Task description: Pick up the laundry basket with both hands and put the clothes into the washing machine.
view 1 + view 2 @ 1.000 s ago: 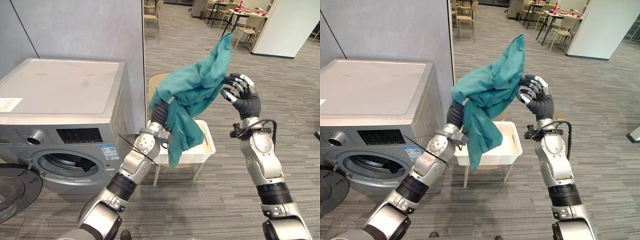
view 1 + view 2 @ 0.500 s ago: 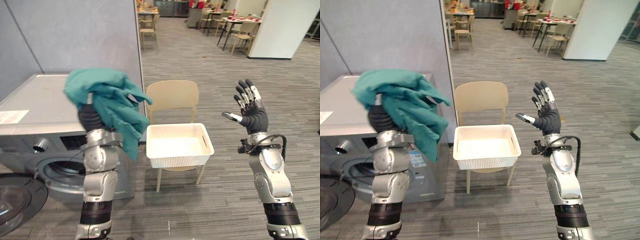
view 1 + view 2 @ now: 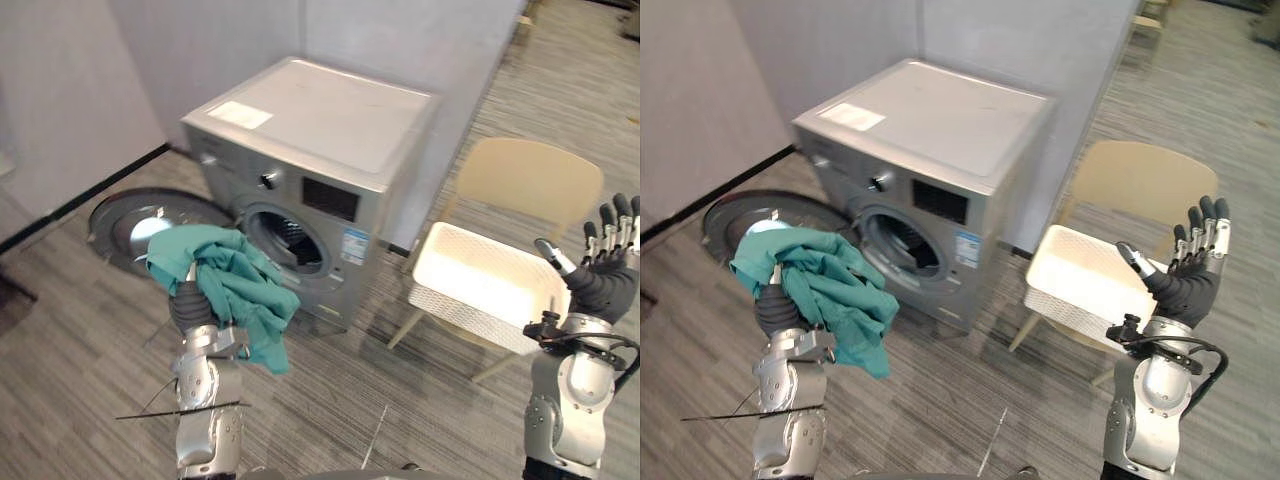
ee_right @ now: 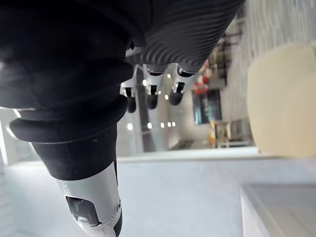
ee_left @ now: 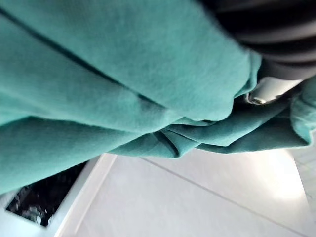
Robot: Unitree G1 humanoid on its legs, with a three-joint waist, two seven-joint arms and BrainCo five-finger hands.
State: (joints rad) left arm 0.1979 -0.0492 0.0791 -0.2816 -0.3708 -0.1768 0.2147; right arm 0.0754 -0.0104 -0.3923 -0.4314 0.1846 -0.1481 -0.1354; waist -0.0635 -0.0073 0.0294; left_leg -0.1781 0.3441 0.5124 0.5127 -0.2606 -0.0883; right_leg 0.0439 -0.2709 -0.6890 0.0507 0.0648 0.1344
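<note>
While the teal garment [image 3: 228,292] drapes my raised left hand [image 3: 186,306], before the washing machine [image 3: 320,140], grip underneath: cannot tell. Right hand [image 3: 602,282] splayed, holding nothing, beside white laundry basket [image 3: 478,292] on chair [image 3: 530,182] seat.

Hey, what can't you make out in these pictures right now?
Left hand: mostly buried in the cloth, eye and left wrist views.
Washer drum: dark inside, contents unclear, eye views.
Basket far corner: behind the right hand, eye views.
</note>
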